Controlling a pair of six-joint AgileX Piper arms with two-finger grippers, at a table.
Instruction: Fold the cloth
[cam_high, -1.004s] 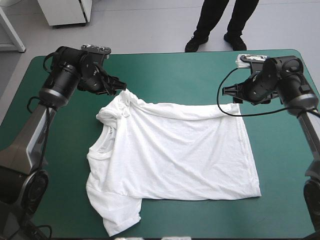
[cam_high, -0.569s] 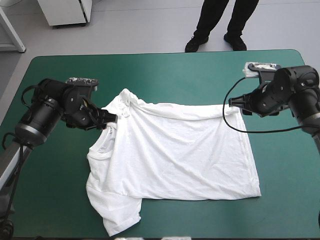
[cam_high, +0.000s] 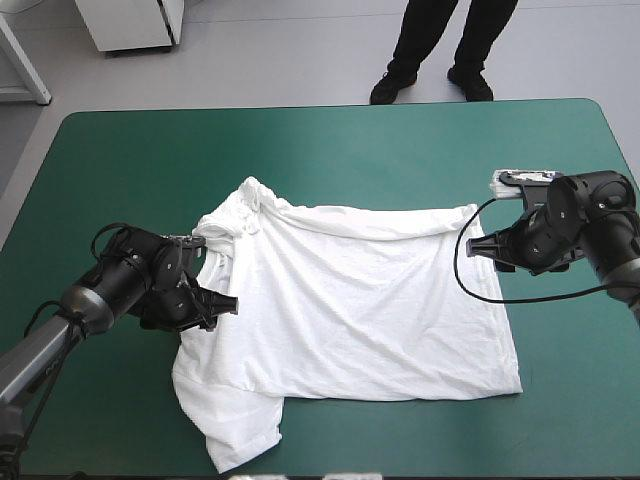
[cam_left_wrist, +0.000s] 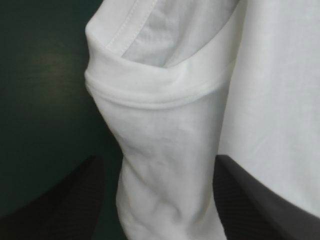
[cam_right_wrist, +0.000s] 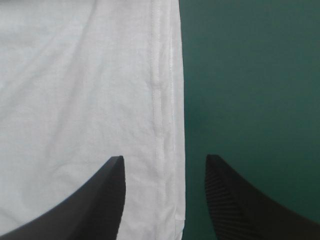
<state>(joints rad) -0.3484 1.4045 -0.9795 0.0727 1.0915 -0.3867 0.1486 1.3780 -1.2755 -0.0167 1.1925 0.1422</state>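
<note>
The white T-shirt (cam_high: 350, 300) lies spread on the teal-green cover, collar end toward the left, hem toward the right, far sleeve bunched at the back left. My left gripper (cam_high: 226, 305) is low at the shirt's left edge by the collar. In the left wrist view it (cam_left_wrist: 160, 200) stands open, a fold of the T-shirt (cam_left_wrist: 165, 150) running between its fingers. My right gripper (cam_high: 476, 245) sits at the hem's far right part. In the right wrist view it (cam_right_wrist: 165, 180) is open, astride the T-shirt's stitched hem edge (cam_right_wrist: 165, 100).
Bare teal-green cover (cam_high: 380, 150) stretches behind the shirt to the table's far edge, and a narrower strip runs along the right side (cam_high: 570, 350). The near sleeve (cam_high: 240, 435) reaches close to the front edge.
Both arms have come down and toward the front: the left gripper moved from the bunched far sleeve along the shirt's left edge to the collar; the right one slid nearer along the hem.
</note>
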